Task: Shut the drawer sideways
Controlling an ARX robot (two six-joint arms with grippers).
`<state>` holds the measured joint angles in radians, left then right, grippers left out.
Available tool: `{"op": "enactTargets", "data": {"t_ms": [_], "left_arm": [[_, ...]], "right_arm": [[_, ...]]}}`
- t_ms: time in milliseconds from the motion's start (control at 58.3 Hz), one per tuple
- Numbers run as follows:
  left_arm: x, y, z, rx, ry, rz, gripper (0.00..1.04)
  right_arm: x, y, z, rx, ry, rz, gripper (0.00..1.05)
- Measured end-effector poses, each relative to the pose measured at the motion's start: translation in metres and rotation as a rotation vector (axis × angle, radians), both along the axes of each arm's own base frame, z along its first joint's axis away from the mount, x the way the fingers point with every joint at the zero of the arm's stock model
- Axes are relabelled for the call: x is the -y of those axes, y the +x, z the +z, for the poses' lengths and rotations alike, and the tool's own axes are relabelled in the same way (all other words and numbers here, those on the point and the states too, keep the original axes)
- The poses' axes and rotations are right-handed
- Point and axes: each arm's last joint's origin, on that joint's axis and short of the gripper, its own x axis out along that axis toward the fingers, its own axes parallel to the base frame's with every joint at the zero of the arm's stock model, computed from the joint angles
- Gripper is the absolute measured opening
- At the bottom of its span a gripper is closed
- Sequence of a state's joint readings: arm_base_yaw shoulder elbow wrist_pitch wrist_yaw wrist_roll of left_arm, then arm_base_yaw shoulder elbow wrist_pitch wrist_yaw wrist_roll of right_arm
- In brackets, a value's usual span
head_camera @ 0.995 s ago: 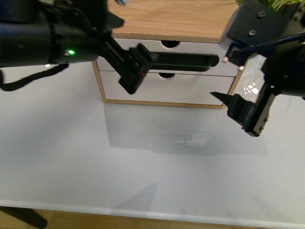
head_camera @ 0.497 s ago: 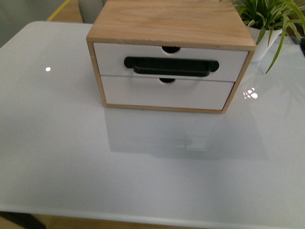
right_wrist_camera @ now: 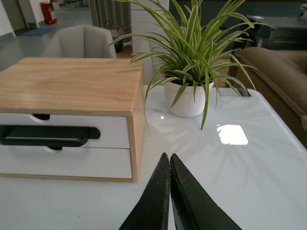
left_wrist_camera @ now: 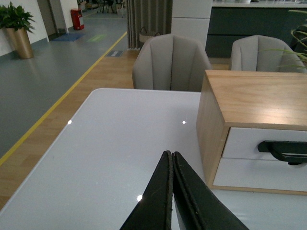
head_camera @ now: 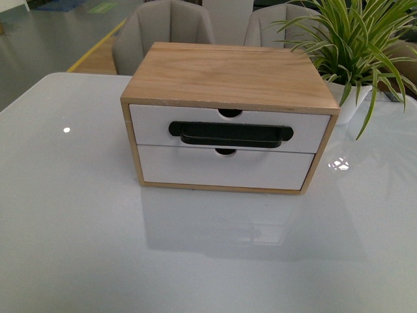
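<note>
Withdrawn from front view, left gripper and right gripper both pressed together, empty, drawer flush.

The left wrist view's edge cuts off the wooden cabinet, the drawer and its black handle partway along, and the right wrist view cuts off their other end. The drawer's inside is hidden behind its white front. Of the left gripper and right gripper only the tips show, and the plant pot sits partly behind the cabinet.
</note>
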<state>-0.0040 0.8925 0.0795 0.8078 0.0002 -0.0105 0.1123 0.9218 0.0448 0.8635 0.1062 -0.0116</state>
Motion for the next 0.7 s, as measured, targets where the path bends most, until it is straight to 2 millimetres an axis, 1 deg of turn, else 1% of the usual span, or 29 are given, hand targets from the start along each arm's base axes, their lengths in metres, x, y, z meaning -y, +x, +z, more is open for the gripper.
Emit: {"op": "enactTargets", "data": {"t_ms": [137, 223, 703], "left_arm": [[0.0, -0.011, -0.01, -0.013, 0.001, 0.001, 0.02], [0.0, -0.017, -0.008, -0.005, 0.001, 0.001, 0.02], [0.0, -0.038, -0.001, 0.018, 0.002, 0.002, 0.02]], "right_arm": [[0.008, -0.01, 0.0, -0.002, 0.001, 0.02, 0.02], [0.014, -0.015, 0.002, 0.006, 0.002, -0.008, 0.02], [0.014, -0.036, 0.01, 0.03, 0.003, -0.005, 0.02]]}}
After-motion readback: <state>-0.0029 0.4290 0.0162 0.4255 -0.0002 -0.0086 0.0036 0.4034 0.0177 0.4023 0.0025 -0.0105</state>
